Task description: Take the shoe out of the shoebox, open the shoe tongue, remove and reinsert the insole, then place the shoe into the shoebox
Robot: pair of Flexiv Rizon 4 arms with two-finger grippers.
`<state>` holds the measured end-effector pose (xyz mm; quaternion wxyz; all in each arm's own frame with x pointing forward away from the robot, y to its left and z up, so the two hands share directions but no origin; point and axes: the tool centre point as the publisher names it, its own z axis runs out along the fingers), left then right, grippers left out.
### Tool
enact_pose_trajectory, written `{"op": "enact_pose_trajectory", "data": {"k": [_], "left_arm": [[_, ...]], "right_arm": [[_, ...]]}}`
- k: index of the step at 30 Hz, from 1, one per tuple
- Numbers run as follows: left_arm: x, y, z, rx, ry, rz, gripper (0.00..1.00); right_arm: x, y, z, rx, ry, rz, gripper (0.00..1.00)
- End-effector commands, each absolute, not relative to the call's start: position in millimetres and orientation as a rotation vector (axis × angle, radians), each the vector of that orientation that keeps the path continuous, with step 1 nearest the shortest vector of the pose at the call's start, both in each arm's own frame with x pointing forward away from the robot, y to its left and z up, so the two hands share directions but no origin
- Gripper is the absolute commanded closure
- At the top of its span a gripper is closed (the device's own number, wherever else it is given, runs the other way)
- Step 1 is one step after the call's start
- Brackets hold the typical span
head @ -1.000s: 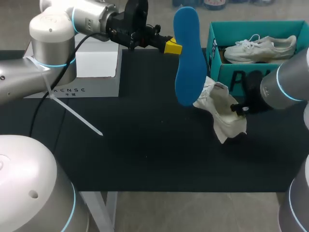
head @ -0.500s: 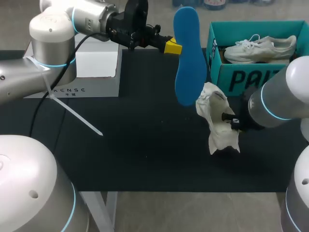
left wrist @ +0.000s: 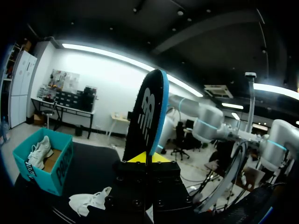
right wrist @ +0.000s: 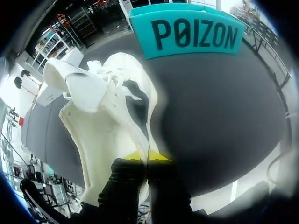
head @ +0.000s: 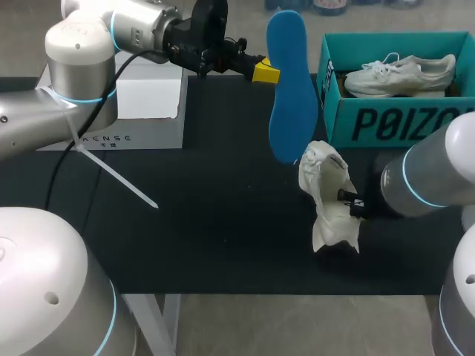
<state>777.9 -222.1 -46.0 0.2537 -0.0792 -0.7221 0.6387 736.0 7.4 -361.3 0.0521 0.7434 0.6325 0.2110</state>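
Note:
My left gripper (head: 266,72) is shut on a blue insole (head: 288,89) and holds it upright above the table, just left of the teal shoebox (head: 386,119). In the left wrist view the insole (left wrist: 150,116) rises edge-on from between the yellow tips of that gripper (left wrist: 148,157). My right gripper (head: 353,205) is shut on the edge of a white shoe (head: 328,199), which hangs lifted in front of the box. In the right wrist view the shoe (right wrist: 110,126) fills the space ahead of the right gripper (right wrist: 147,155). A second white shoe (head: 401,74) lies inside the box.
A white box (head: 141,111) stands at the back left of the black table (head: 208,222). The teal shoebox (right wrist: 189,30) sits beyond the held shoe in the right wrist view.
My right gripper has carried the white shoe left and toward the table's front, away from the shoebox. The left arm and the insole have stayed still.

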Motion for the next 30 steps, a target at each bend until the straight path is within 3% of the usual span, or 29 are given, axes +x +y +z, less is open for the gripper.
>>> {"op": "enact_pose_trajectory", "data": {"k": [1,10,11,12,30], "left_arm": [[777,-222,-46,-0.214,-1.963,1.739,1.00],[777,-222,-46,-0.214,-1.963,1.739,1.00],[777,-222,-46,-0.214,-1.963,1.739,1.00],[777,-222,-46,-0.214,-1.963,1.739,1.00],[777,-222,-46,-0.214,-1.963,1.739,1.00]], "right_arm": [[738,15,-376,2.275,1.944,0.660,1.00],[735,18,-390,2.300,1.951,0.640,1.00],[735,18,-390,2.295,1.941,0.629,0.80],[735,18,-388,2.292,1.939,0.627,0.00],[757,-18,-320,2.238,1.823,0.743,0.00]]}}
